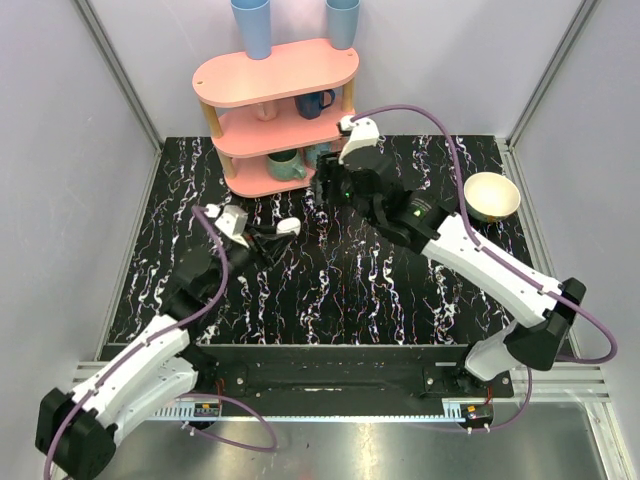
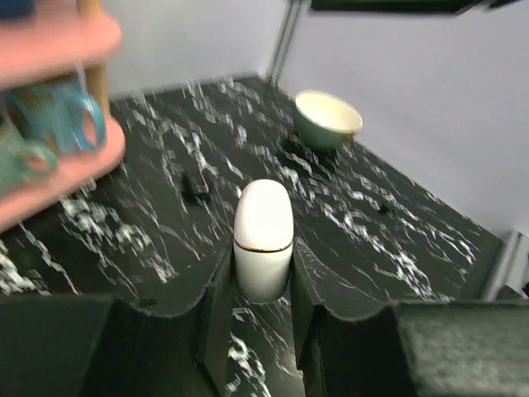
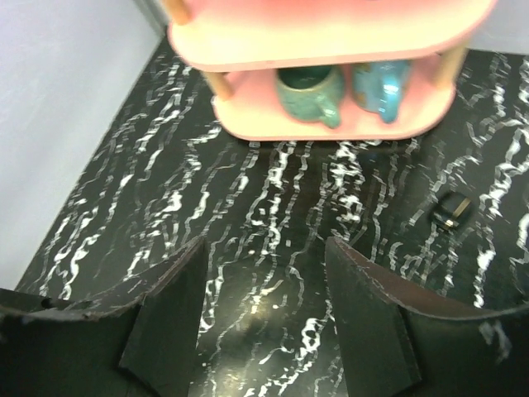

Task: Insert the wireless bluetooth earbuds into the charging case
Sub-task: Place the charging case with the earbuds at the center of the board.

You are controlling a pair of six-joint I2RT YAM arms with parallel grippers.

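Note:
The charging case [image 2: 263, 236] is a small white oval shell with a thin gold seam, and it looks closed. My left gripper [image 2: 263, 285] is shut on its lower half and holds it just above the black marbled table [image 1: 400, 290]. In the top view the case [image 1: 288, 227] sits at my left gripper's tip [image 1: 274, 234], left of centre. My right gripper [image 3: 264, 306] is open and empty over bare table in front of the pink shelf; in the top view it [image 1: 326, 190] is beside the shelf's bottom tier. The earbuds do not show in any view.
A pink three-tier shelf [image 1: 275, 75] stands at the back with mugs [image 3: 310, 89] on its tiers and blue cups on top. A cream and green bowl [image 1: 491, 196] sits at the right. A small dark object [image 3: 452, 209] lies on the table near the shelf.

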